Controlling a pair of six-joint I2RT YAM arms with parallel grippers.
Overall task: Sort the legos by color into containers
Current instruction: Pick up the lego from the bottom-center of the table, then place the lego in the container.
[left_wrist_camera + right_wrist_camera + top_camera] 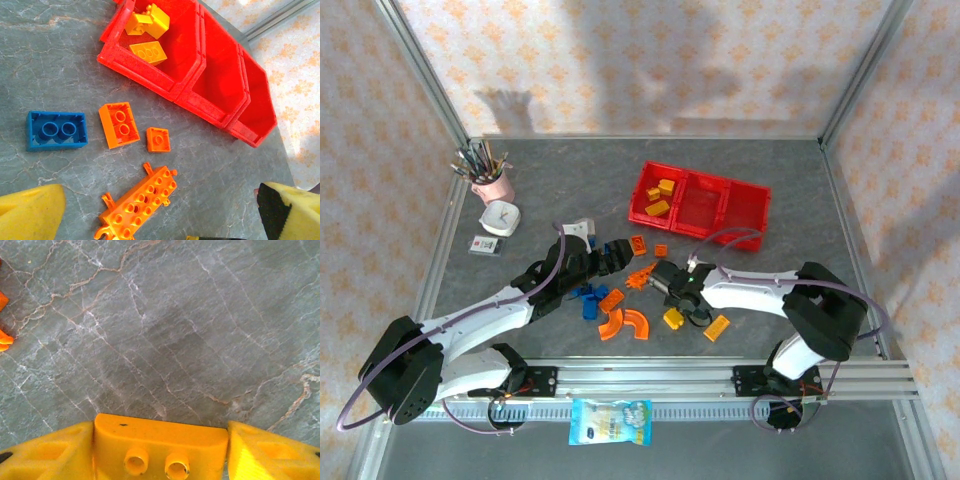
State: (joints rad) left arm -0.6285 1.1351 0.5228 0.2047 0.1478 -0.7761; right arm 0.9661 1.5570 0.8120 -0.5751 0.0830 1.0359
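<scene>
My right gripper is part open around a yellow brick on the near side of the tray, likely bound for its yellow bin; left gripper wide, empty.

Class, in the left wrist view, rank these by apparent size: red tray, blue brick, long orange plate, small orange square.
Largest to smallest:
1. red tray
2. long orange plate, though it reaches the picture's bottom edge
3. blue brick
4. small orange square
</scene>
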